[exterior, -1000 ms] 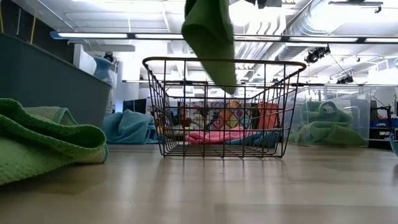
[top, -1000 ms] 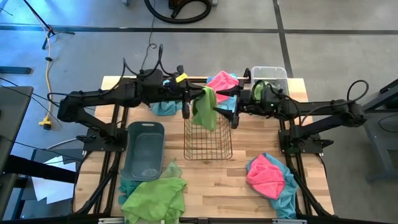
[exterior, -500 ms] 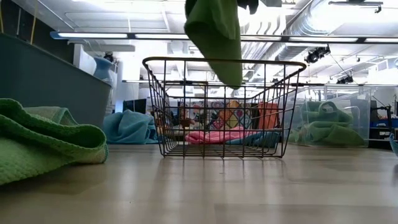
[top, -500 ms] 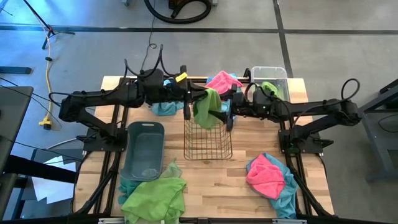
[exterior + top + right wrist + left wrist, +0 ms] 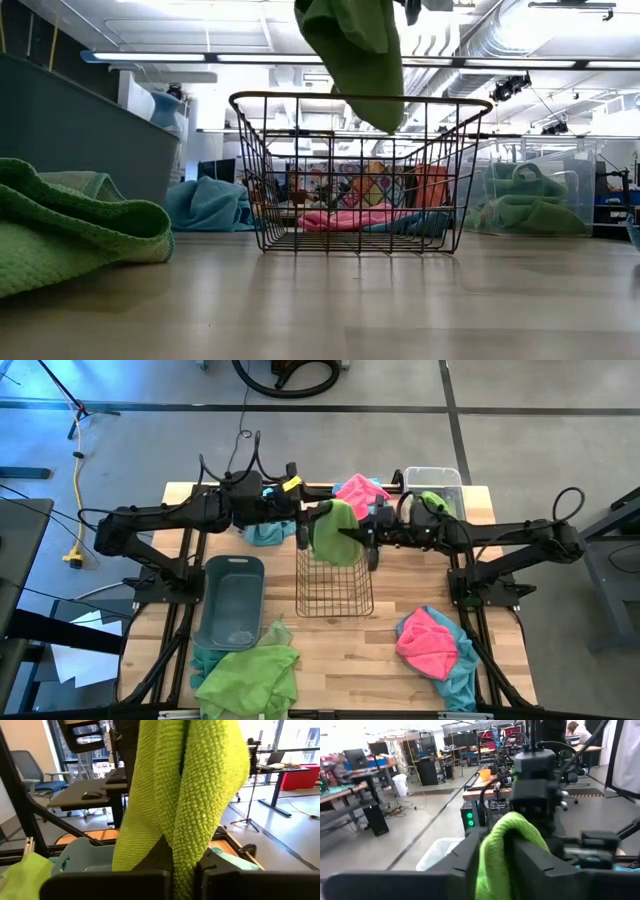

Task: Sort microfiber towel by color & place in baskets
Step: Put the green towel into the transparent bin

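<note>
A lime green towel hangs above the copper wire basket, between my two grippers. My left gripper is opening on it from the table's left. My right gripper is shut on it from the right. In the low view the towel hangs over the basket's rim; both grippers are cut off above. The dark grey-blue tub stands left of the basket. The clear bin stands at the far right with a green towel inside. My left gripper is opening its two fingers around a bunched fold of the green towel, coming level from the table's left. The towel hangs below, clear of the basket. My right gripper pinches hanging folds of the same towel between its two fingers, coming level from the table's right, several layers.
A green and teal towel pile lies at the near left. A pink and teal pile lies at the near right. Pink and teal towels lie at the far edge, and a teal one lies by the tub.
My right gripper has closed on the hanging green towel. The towel's lower end has risen a little and bunched wider over the basket. My left gripper has begun to open.
</note>
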You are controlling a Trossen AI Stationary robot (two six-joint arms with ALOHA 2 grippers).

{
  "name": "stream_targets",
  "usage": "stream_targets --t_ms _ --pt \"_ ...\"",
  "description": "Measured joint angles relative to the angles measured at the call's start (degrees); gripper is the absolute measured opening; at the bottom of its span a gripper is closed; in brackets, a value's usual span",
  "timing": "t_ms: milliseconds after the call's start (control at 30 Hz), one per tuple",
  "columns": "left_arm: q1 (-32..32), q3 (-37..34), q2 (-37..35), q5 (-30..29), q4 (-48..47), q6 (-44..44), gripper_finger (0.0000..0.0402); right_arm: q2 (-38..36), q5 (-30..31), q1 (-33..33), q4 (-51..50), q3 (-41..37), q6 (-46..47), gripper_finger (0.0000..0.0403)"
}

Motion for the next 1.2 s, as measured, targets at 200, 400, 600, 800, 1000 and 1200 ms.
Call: stream_targets --t_ms 200,400,600,800,1000,1200 --pt "0.00 0.00 -4.17 1.01 -7.67 -1.93 0.0164 -6.57 0.04 -3.55 -7.04 0.04 -0.21 0.0003" --pt "-0.20 0.00 -9.30 5.41 -16.76 -3.43 0.0187 -14.73 0.07 -7.08 -13.47 0.09 -0.46 0.0002" --pt "-0.22 -1.17 -12.96 8.23 -21.81 -8.05 0.0188 -23.00 -0.60 -7.79 -18.87 0.09 -1.14 0.0001" --pt "-0.90 -12.98 -17.36 8.25 -11.23 -11.16 0.0188 -27.77 -4.04 -7.77 -21.06 0.11 1.22 0.0001" --pt "-0.87 -21.42 -20.08 8.16 2.51 -13.57 0.0188 -28.18 -8.36 -7.77 -21.11 0.11 2.40 0.0000" --pt "-0.83 -21.38 -20.26 7.11 5.09 -10.73 0.0188 -27.47 -9.43 -7.77 -21.13 0.11 2.62 0.0000"
